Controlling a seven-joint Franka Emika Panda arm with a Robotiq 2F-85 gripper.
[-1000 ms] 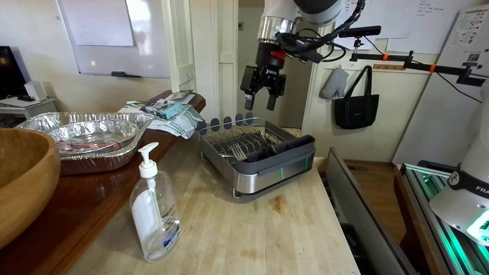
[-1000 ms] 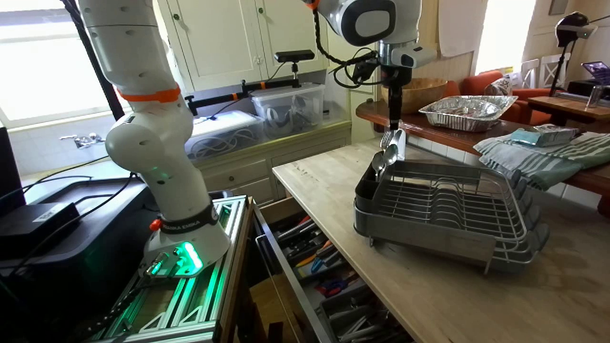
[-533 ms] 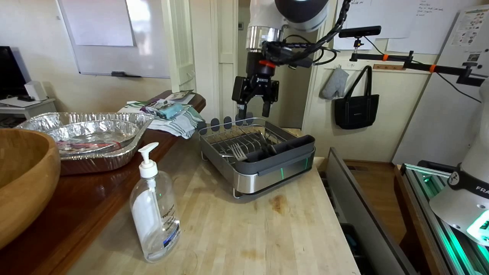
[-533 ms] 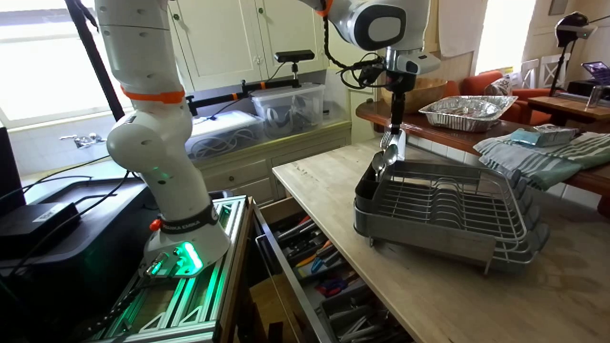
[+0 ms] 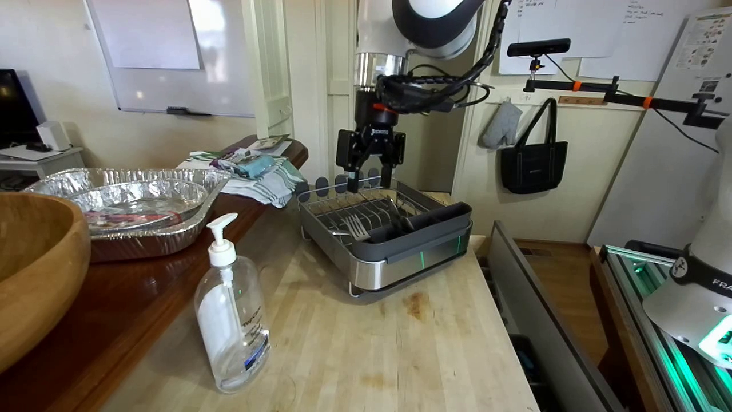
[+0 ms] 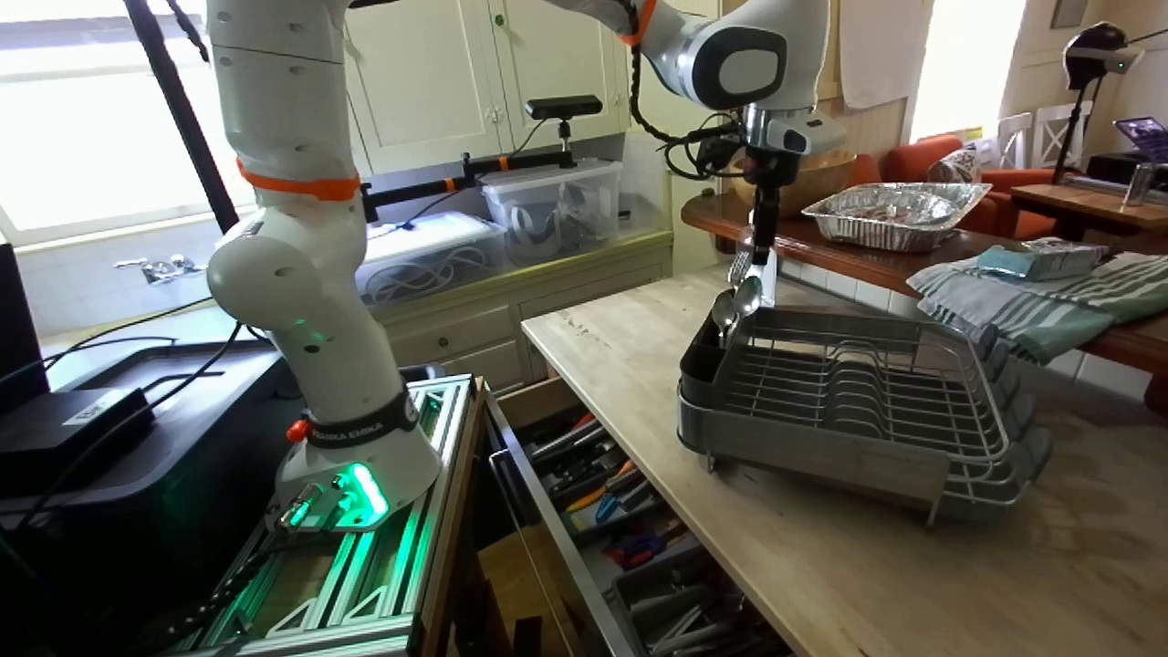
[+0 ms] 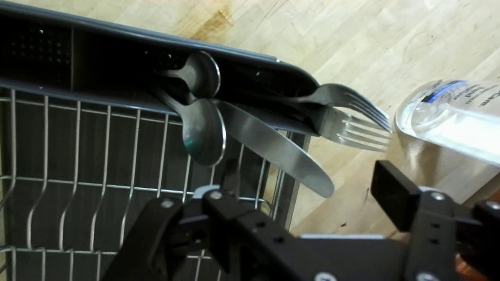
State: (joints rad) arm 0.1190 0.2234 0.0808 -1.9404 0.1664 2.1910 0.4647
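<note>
Near the knife (image 7: 275, 150), downturned gripper (image 5: 370, 181), fingers (image 7: 393, 197) apart

Kitchen, faucet (image 6: 157, 269), panelled cupboards (image 6: 424, 91), open utensil drawer (image 5: 537, 309), dish rack (image 6: 812, 452)

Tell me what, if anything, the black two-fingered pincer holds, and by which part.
Nothing is held: the pincer stands open, its jaws apart, and the silver, round-tipped metal knife close by is ungripped.
</note>
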